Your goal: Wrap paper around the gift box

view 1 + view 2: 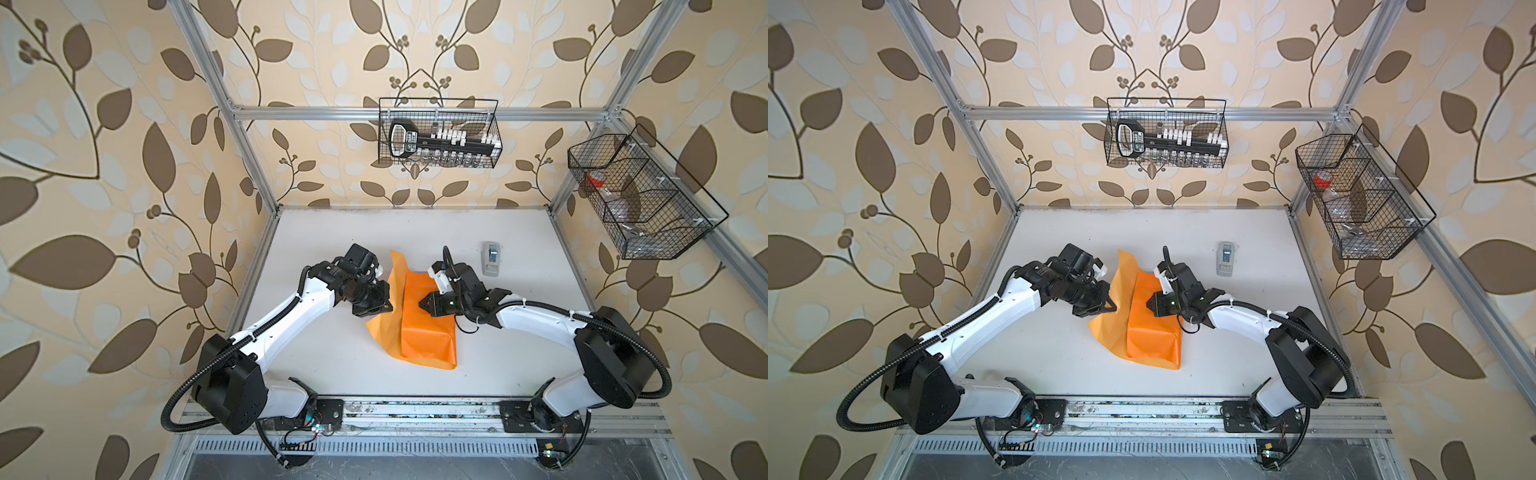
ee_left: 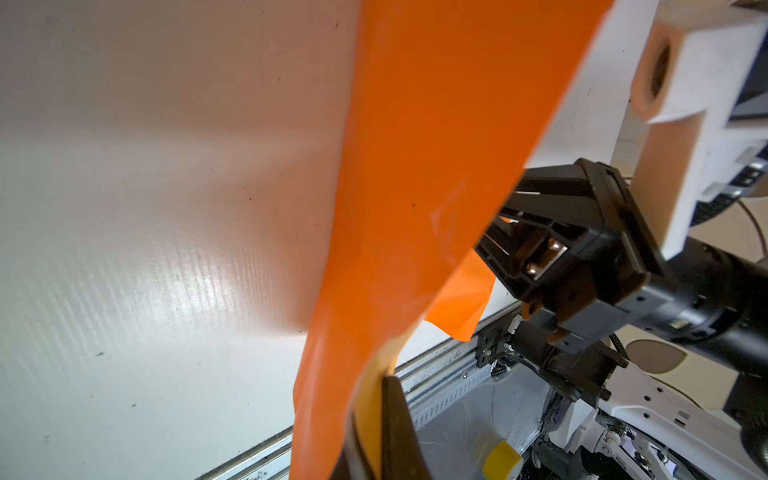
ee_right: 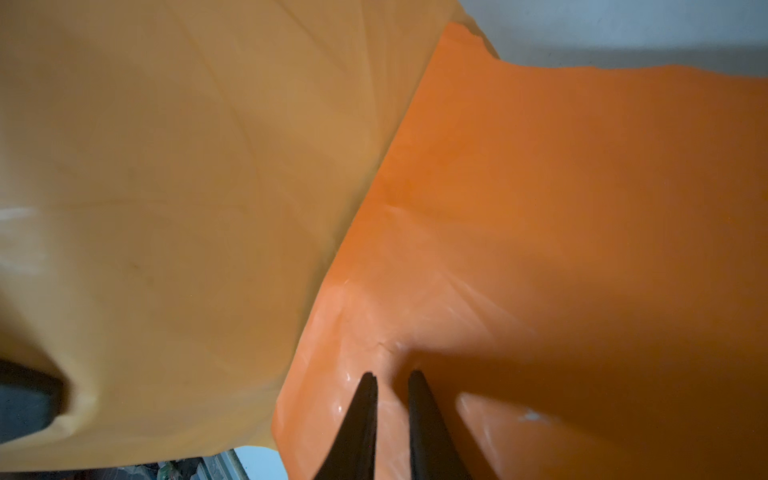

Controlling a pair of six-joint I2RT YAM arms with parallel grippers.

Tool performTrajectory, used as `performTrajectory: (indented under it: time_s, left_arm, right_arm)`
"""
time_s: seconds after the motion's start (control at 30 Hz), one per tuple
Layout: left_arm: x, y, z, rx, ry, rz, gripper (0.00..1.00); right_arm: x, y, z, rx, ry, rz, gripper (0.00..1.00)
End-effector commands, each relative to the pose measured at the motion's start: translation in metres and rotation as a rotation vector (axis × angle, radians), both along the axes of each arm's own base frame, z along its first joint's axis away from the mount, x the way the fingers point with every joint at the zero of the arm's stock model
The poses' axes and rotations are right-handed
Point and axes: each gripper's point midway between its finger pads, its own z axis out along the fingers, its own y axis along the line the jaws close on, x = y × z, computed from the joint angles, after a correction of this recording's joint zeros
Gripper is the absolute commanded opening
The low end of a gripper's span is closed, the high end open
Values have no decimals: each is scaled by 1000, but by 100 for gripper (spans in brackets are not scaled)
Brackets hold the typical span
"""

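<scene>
Gift box: not seen itself, buried under the paper point(image 1: 428, 332) at desk point(image 1: 519, 353) centre, sheet draped over a boxy hump; tape dispenser point(image 1: 490, 258) well apart at approx 1 o'clock. L jaws clenched on the loose flap at hump's 9 o'clock, flap raised, pale underside showing; R jaws a slit apart, grasping nothing, tips pressing paper onto hump top from 3 o'clock. Step, I'd judge: folding 2nd side flap over top; next calls for L to carry flap toward 3 o'clock, taut w/o tearing, R pinning till overlap, then tape.
</scene>
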Motion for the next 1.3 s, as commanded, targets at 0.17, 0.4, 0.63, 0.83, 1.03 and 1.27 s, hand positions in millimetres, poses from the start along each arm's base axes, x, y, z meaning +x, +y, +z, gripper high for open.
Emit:
performTrajectory:
  time_s: [0.17,0.4,0.63,0.83,1.03,1.27]
  left_arm:
    - [2,-6,7,-29,-22,-29,0]
    - [7,-4,21,-13,-58,-30,0]
    - [6,-2,23,-15,-69,-21,0]
    - [3,-3,37,-38,-89,-27,0]
    - [1,-10,37,-71,-60,-48,0]
    - [2,-15,41,-108,-63,-46,0]
  right_arm:
    - [-22,-2,-42,-133,162,14,18]
    - [-22,-2,-49,-144,175,15,18]
    - [-22,1,-32,-117,151,15,23]
    - [-26,-3,-25,-124,140,24,26]
    - [-25,-1,-22,-113,137,25,26]
    - [-18,7,-17,-122,121,26,26]
